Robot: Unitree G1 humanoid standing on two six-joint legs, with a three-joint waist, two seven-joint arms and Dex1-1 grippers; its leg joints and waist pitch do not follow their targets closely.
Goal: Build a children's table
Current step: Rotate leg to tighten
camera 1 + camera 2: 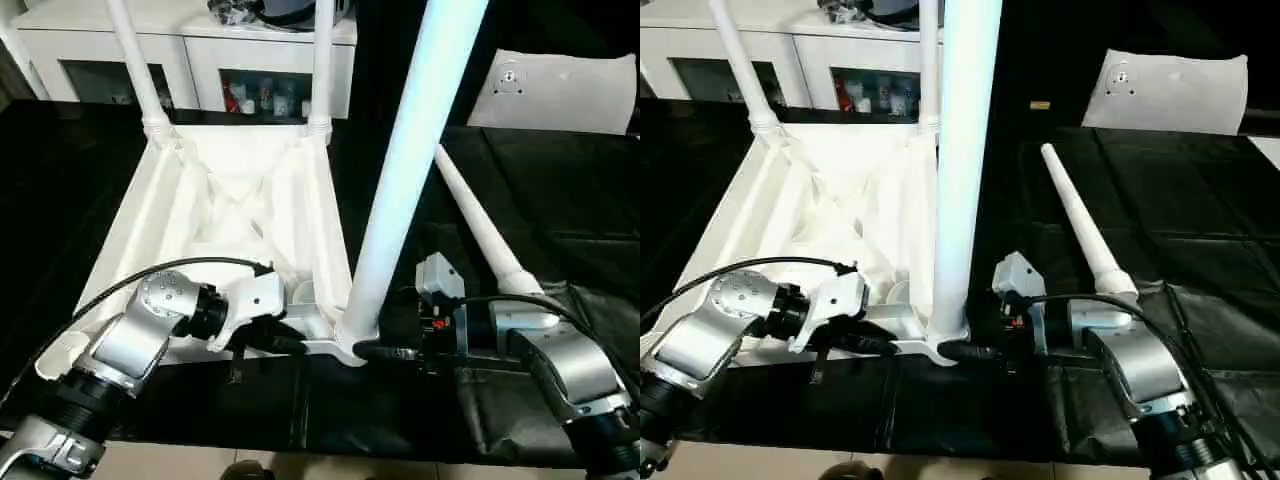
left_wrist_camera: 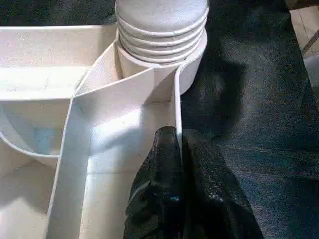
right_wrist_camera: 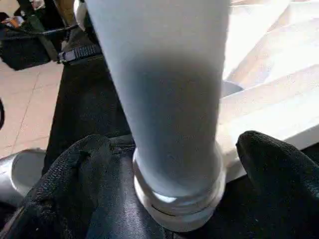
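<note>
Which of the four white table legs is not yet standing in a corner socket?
The leg lying flat on the black cloth, beside the upturned tabletop. The other three stand upright in corner sockets.

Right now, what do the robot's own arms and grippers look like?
Both forearms are silver metal with rounded joint housings and ribbed black collars. A black cable loops over the left arm, another over the right arm. The left gripper and right gripper have black, textured fingers on pale wrist brackets.

Jaws pinching table top (image 2: 124, 119) rim
</note>
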